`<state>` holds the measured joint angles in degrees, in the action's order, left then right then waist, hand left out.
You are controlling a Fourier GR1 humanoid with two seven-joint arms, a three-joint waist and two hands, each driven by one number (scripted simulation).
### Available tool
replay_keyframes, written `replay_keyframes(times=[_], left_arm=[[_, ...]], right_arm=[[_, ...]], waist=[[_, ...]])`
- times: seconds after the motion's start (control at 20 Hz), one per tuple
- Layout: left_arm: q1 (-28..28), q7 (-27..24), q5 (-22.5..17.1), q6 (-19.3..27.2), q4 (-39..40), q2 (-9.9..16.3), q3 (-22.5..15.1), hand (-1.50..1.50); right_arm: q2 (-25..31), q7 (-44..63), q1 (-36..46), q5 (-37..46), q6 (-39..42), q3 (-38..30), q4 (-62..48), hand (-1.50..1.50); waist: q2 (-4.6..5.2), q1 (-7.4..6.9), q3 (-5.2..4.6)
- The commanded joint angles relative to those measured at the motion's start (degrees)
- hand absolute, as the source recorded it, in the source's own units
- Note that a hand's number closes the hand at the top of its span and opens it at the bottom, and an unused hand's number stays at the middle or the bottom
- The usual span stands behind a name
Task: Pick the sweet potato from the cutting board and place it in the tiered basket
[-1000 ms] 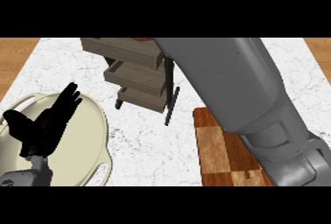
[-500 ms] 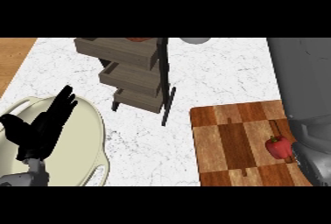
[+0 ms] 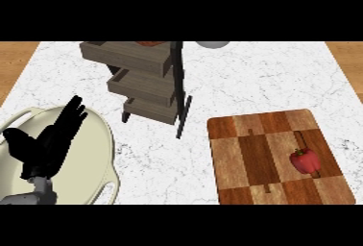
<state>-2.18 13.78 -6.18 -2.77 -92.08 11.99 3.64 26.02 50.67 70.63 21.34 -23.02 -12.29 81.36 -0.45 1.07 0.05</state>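
My left hand (image 3: 50,144) open, fingers up, over cream dish (image 3: 99,144). Tiered basket (image 3: 145,79) centre. Red pepper (image 3: 306,161) on cutting board (image 3: 262,158), right.

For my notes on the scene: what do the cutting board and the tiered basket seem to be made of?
The cutting board looks like wood, in brown blocks of light and dark with visible grain. The tiered basket seems to have grey-brown wooden trays on a dark frame, possibly metal.

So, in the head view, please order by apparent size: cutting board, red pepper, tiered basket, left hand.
1. Cutting board and tiered basket: alike, and the basket stands farther from the camera, so unranked.
2. Left hand.
3. Red pepper.
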Motion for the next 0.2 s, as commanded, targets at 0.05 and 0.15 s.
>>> replay_keyframes(times=[0.05,0.15], left_arm=[[-0.2,-0.9,-1.2,-1.7,0.4,2.0,2.6,0.00],[-0.1,-4.3,0.6,-1.3,3.6,0.2,1.2,0.00]], right_arm=[[8.0,-0.2,-6.2,-6.8,8.6,-5.5,6.4,-1.50],[9.7,-1.6,-11.2,-10.9,10.8,-9.1,10.2,-1.50]], waist=[[0.26,-0.50,-0.03],[0.31,0.03,-0.01]])
